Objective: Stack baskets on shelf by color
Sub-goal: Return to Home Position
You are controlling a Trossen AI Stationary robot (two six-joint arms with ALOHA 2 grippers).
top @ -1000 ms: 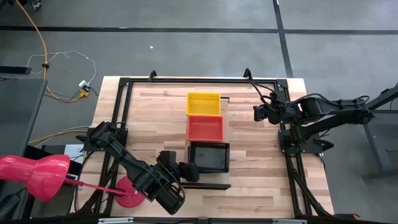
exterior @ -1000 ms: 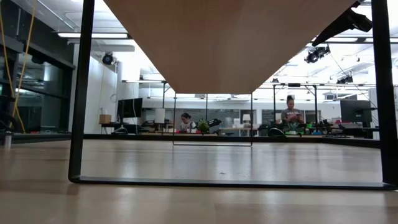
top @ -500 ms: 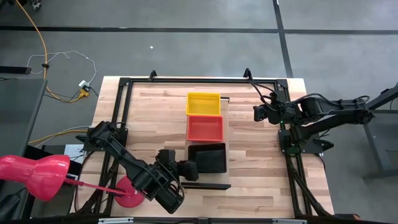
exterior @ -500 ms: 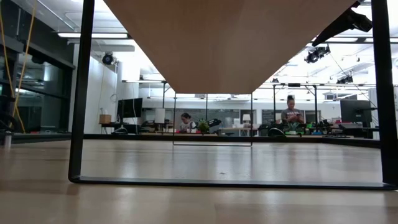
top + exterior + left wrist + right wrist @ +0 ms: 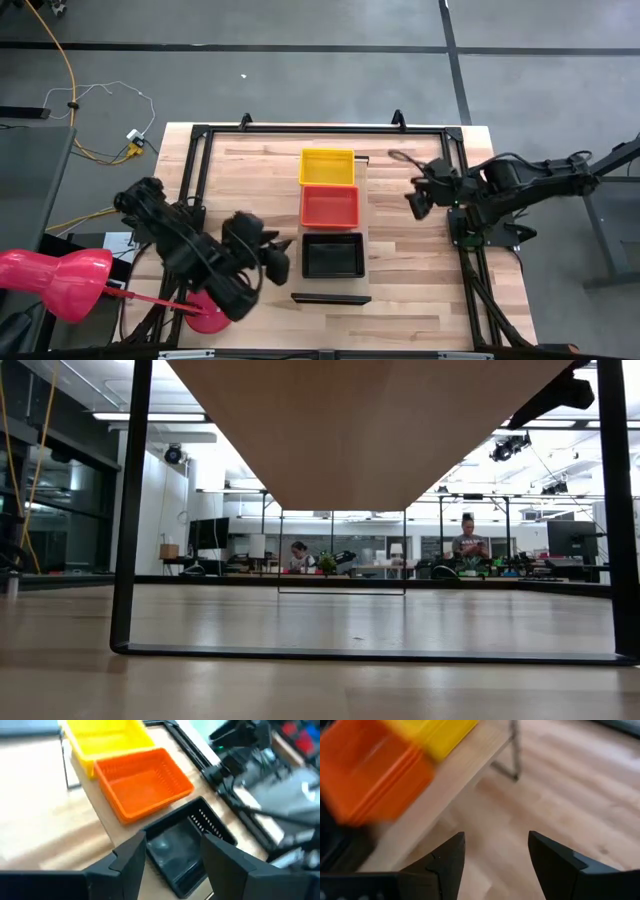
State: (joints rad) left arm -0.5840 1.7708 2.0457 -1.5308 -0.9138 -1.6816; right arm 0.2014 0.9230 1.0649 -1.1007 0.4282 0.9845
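Three baskets sit in a row on the shelf (image 5: 364, 232). The yellow basket (image 5: 328, 166) is farthest, the orange basket (image 5: 330, 206) is in the middle, and the black basket (image 5: 334, 254) is nearest, just behind the shelf's dark lip (image 5: 330, 298). My left gripper (image 5: 277, 262) hovers open a little left of the black basket (image 5: 182, 847), touching nothing. My right gripper (image 5: 413, 198) hangs open over the bare tabletop right of the shelf, facing the orange basket (image 5: 365, 775) and the yellow basket (image 5: 435, 735).
A pink lamp (image 5: 55, 282) with a round base (image 5: 206, 312) stands at the table's near left corner, close to my left arm. A black metal frame (image 5: 200, 160) runs along the table's edges. In the low view the shelf's underside (image 5: 370, 430) and its legs (image 5: 125, 560) fill the picture.
My left gripper has opened and let go of the black basket, then drawn back toward the table's left edge. The black basket, askew a second ago, now lies square on the shelf. My right gripper has shifted a little toward the near edge.
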